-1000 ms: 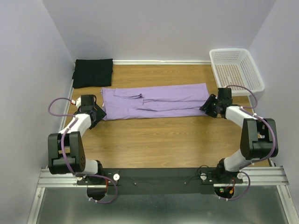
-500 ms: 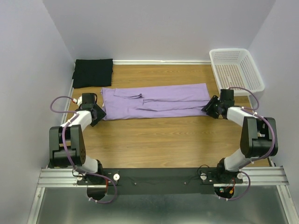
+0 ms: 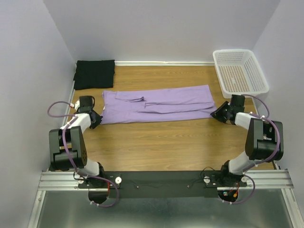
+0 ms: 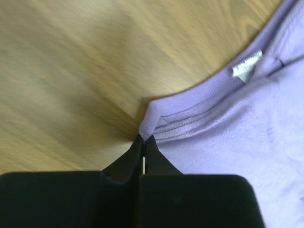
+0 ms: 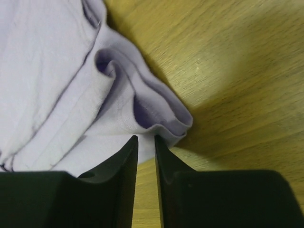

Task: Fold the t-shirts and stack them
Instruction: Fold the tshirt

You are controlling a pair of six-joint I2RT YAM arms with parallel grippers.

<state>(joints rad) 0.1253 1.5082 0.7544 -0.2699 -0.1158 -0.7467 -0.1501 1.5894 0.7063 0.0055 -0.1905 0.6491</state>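
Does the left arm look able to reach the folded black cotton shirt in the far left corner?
Probably yes: the black shirt lies just beyond the left gripper, nothing between, though it is pinching the lavender shirt.

Left arm point(image 3: 66, 147) and right arm point(image 3: 259, 137): black blocky joints, white links, looping purple cable point(image 3: 54, 111); black tapered fingers point(image 5: 123, 161); black plate point(image 3: 161, 183) on silver rails point(image 3: 57, 180).

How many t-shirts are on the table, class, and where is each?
2. The lavender t-shirt lies stretched across the middle of the table; the black t-shirt sits folded in the far left corner. Another could hide beneath either.
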